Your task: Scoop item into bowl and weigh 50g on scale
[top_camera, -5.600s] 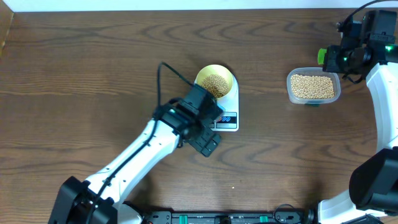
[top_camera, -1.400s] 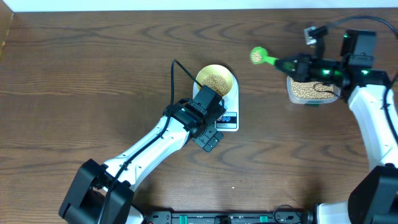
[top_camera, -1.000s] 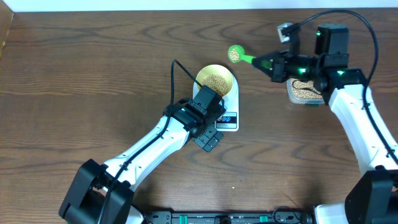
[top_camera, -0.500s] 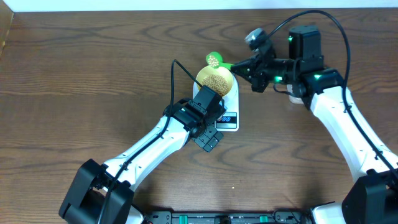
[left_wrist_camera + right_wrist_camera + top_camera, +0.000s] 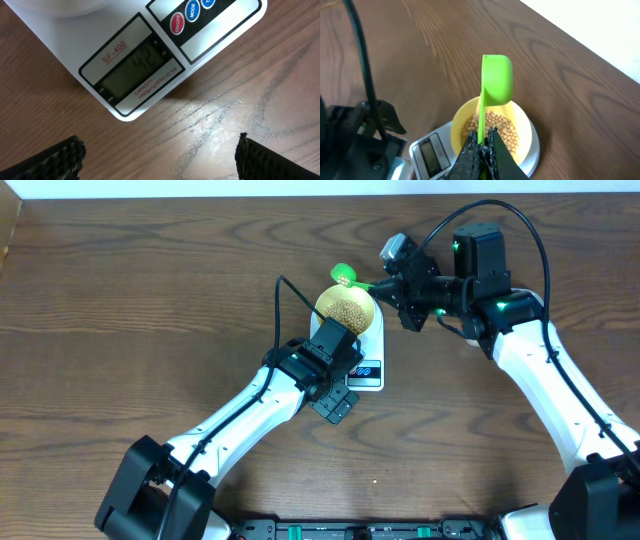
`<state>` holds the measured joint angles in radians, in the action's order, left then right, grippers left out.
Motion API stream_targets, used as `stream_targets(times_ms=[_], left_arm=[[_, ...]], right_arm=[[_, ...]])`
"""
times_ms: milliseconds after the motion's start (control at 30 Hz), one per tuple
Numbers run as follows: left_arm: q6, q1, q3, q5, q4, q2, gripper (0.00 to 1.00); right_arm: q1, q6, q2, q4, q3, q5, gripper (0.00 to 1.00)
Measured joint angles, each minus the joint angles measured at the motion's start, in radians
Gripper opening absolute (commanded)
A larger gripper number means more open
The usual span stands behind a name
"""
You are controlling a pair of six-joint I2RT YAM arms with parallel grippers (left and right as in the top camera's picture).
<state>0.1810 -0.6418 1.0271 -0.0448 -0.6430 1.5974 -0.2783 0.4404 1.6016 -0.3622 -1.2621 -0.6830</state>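
The pale-yellow bowl (image 5: pixel 372 308) (image 5: pixel 457 120) stands on the white scale (image 5: pixel 370 380) (image 5: pixel 60 45) and holds tan beans (image 5: pixel 346 311) (image 5: pixel 495 127). My right gripper (image 5: pixel 388 285) (image 5: pixel 482 145) is shut on the handle of a green scoop (image 5: pixel 343 274) (image 5: pixel 497 80). The scoop's cup hangs over the bowl's far rim, tilted, and beans show inside it. My left gripper (image 5: pixel 335 402) (image 5: pixel 159 152) hovers open just in front of the scale's display end, with only bare table between its fingers. The display (image 5: pixel 137 65) reads 42.
Red (image 5: pixel 176 23) and blue (image 5: pixel 190 9) buttons sit beside the display. A black cable (image 5: pixel 280 292) arcs up from my left wrist, left of the bowl. My right arm (image 5: pixel 540 370) crosses the table's right side. The table's far edge (image 5: pixel 300 192) runs along the top.
My right gripper carried the scoop left from the tub to above the bowl's far rim. The scoop has tilted. My left arm shifted slightly.
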Motion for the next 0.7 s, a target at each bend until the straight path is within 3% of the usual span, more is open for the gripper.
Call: stream_targets(times_ms=[700], left_arm=[[0.0,0.0,0.0,0.0,0.0,0.0,0.98]], right_arm=[[-0.002,0.225,0.0,0.003,0.0,0.053,0.01]])
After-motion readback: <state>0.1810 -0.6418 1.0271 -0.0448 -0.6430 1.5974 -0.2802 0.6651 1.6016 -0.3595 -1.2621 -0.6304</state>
